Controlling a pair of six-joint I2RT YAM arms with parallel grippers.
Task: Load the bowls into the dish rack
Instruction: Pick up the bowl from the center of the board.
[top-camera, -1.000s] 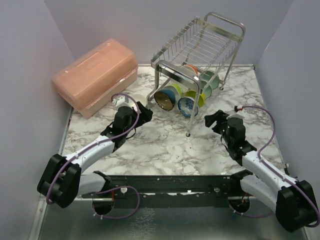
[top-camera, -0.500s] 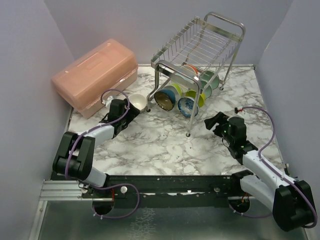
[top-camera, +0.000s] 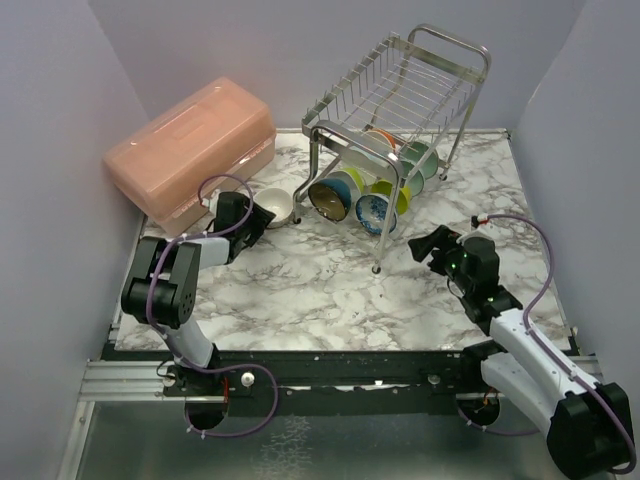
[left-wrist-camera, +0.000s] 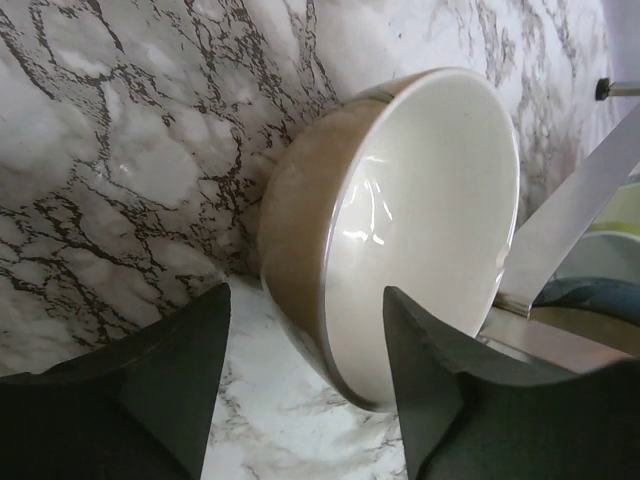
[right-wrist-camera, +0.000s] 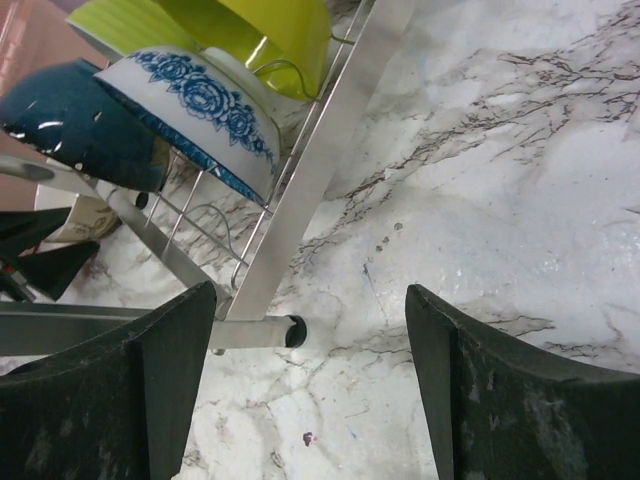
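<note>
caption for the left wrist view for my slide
Open left fingers straddle the near wall of a brown, cream-lined bowl on the marble table, beside the dish rack's steel frame.

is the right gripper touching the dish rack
Apart. The top external view shows bare marble between the right gripper and the front leg of the dish rack.

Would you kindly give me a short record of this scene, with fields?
loose bowl: cream inside, brown outside, on the table beside the dish rack
left gripper: open, astride that bowl's rim
right gripper: open, empty, above the table beside the rack
rack lower shelf: teal bowl, blue-patterned bowl, lime bowl
rack upper shelf: no bowls seen
also present: pink box
</note>
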